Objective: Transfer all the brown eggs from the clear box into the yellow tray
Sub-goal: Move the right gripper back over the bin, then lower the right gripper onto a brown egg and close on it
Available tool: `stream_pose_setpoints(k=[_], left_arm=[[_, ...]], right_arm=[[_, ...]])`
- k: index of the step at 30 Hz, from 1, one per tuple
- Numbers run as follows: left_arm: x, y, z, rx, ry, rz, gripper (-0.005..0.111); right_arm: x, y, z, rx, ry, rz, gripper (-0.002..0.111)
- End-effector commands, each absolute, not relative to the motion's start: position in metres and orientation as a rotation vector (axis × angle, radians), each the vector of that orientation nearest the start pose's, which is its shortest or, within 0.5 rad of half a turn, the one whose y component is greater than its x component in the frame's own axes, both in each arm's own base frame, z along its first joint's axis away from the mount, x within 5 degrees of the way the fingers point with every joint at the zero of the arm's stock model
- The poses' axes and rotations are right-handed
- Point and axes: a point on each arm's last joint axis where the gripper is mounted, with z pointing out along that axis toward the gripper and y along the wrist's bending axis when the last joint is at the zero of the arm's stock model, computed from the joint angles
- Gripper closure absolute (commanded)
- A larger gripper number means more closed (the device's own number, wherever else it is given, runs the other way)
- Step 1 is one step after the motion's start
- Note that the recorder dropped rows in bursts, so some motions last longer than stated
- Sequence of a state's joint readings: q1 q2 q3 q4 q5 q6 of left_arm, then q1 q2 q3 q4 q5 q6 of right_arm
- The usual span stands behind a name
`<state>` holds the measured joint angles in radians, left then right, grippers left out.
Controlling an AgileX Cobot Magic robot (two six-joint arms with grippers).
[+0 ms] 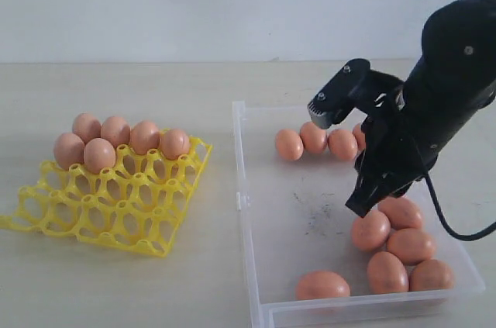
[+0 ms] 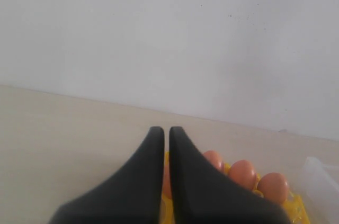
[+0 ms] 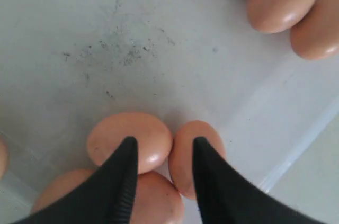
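Desk (image 1: 116, 289): pale surface carrying the clear box and the yellow tray, which lie side by side and apart.
Clear box (image 1: 246, 266): directly beneath the right end effector; its floor is scuffed and it holds ten brown eggs.
Yellow tray (image 1: 116, 219): well apart from the right end effector, beyond the box wall. In the left wrist view it lies just past the tips of the left end effector. It holds six eggs, four along its far row and two in the next.
Right end effector (image 1: 359, 208): points down into the box with its jaws parted and nothing gripped.
Left end effector (image 2: 166, 131): fingers drawn together with only a sliver between them, holding nothing.
Brown eggs (image 1: 370, 229): two lie touching each other right under the right end effector's tips, one beneath each finger; whether the fingers touch them cannot be told. Three more crowd just beside that pair, one lies alone near the box's front wall, and a row of four sits behind the end effector at the far wall.
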<state>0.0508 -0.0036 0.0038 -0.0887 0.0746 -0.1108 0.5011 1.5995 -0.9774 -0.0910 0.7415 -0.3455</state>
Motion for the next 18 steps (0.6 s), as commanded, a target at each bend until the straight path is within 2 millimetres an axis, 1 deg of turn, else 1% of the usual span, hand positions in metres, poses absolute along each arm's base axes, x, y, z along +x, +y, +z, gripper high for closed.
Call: stream_pose_setpoints(k=[1,3,5,9,16,18], left_arm=[[0.0564,0.002,0.2067,-0.186,1.545,-0.128,0.103],[0.0564,0.002,0.2067,-0.186,1.545,-0.128,0.103],[0.0564,0.002,0.2067,-0.186,1.545,-0.128,0.103],[0.0564,0.002,0.2067,-0.186,1.545,-0.128,0.103],[0.0564,0.002,0.2067,-0.186,1.545,-0.128,0.103],[0.0564,0.002,0.2067,-0.186,1.545,-0.128,0.103]], right_arm=[[0.2741,0.1429,0.1925,-0.932,2.699,-0.015,0.056],[0.2779,0.1449,0.191,-0.768,2.764,0.005,0.056],[0.2786,0.1447,0.1917,-0.68,2.818,-0.002,0.056],[0.2765,0.1435,0.1892,-0.529,2.907,-0.009,0.056],[0.2705,0.1459,0.1878,-0.238,3.012,0.066,0.056],[0.2696,0.1475,0.1878,-0.198,3.024,0.096,0.056]])
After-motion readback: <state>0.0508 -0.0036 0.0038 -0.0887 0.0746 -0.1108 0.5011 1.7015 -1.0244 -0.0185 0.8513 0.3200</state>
